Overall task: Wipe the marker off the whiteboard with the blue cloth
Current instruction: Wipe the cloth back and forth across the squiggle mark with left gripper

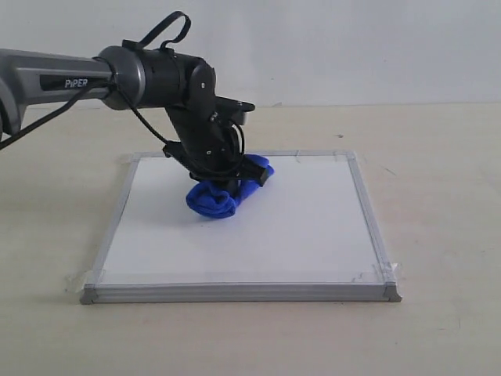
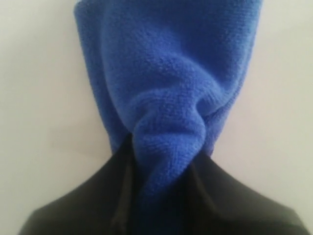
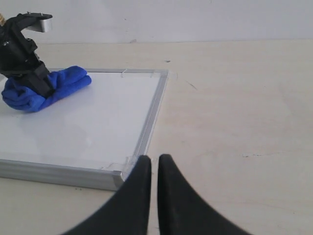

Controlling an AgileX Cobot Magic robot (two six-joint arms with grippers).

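The whiteboard (image 1: 250,235) lies flat on the table, grey-framed with tape at its corners. The blue cloth (image 1: 223,194) rests bunched on its far middle part. My left gripper (image 1: 235,174) presses down on the cloth and is shut on it; in the left wrist view the cloth (image 2: 166,88) is pinched between the two black fingers (image 2: 98,196). No marker line shows on the board; it may lie under the cloth. My right gripper (image 3: 154,164) is shut and empty, held well back from the board. The cloth (image 3: 46,90) and board (image 3: 88,122) also show there.
A pale wooden table (image 1: 438,157) surrounds the board, with a white wall (image 1: 352,47) behind. The left arm (image 1: 70,78) reaches in from the left, down to the cloth.
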